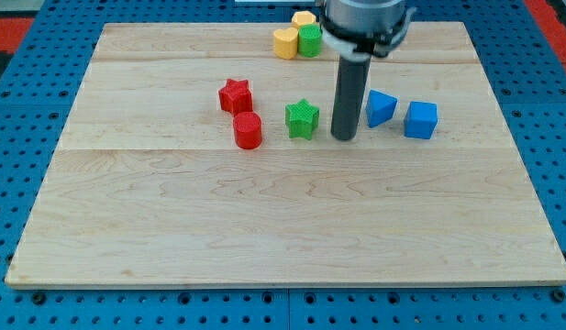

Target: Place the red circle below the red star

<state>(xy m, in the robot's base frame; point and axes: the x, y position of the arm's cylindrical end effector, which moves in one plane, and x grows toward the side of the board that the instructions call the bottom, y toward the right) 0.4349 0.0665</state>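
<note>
The red star (235, 95) lies left of the board's middle, in the upper half. The red circle (248, 130) sits just below it and slightly to the right, nearly touching it. My tip (343, 137) rests on the board to the right of the green star (302, 118), with a small gap between them. The tip is well to the right of the red circle, with the green star in between.
A blue triangular block (381, 107) and a blue cube (420, 120) lie right of the rod. A yellow block (285, 42), a green block (309, 40) and another yellow block (304, 19) cluster at the board's top edge (172, 26).
</note>
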